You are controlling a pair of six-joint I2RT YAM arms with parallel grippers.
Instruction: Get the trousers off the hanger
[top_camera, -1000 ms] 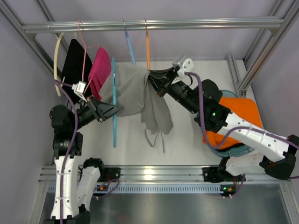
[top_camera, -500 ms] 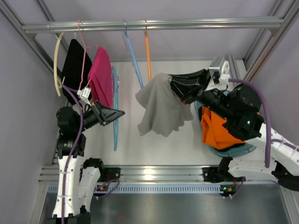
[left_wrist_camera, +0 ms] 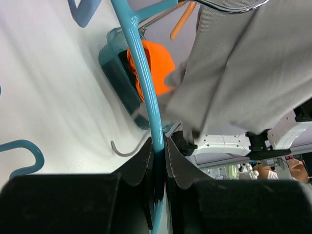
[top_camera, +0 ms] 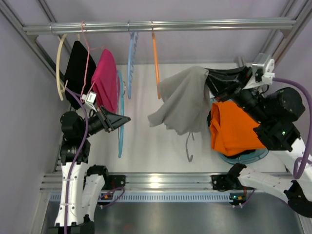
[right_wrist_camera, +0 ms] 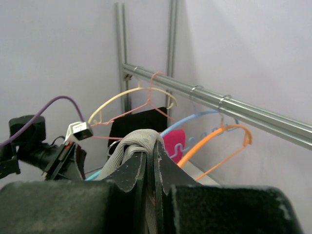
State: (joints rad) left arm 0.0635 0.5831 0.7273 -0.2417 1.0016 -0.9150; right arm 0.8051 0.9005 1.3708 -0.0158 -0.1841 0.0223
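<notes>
While the left gripper (top_camera: 126, 118) was clamped shut on a thin bar of the teal hanger (top_camera: 119, 141), the trousers (top_camera: 184, 102) hung off it and well apart to its right; the hanger carried nothing and stood on edge, showing from above as a narrow line just beside a pink garment (top_camera: 106, 80). The right gripper (top_camera: 210, 78) was pinched shut on a bunched fold at the top of the trousers and held them in the air; the grey cloth draped down and to the left from the jaws, and a thin cord (top_camera: 188, 148) dangled from its lower edge in a loose hook shape above the white table (top_camera: 141, 151).

Seen from the left wrist, the teal bar ran up out of the closed fingers, with the grey cloth filling the upper right; seen from the right wrist, a grey fold bulged just above the closed fingers.

An orange garment (top_camera: 234, 129) lay in a teal tub (top_camera: 246, 157) just to the right of the trousers, under the right arm. Along the back ran a metal rail (top_camera: 195, 23); on it hung a black garment (top_camera: 78, 68) beside the pink one, a cream hanger (top_camera: 59, 68), a blue hanger (top_camera: 131, 53) and an orange hanger (top_camera: 155, 63), the last three bare.
</notes>
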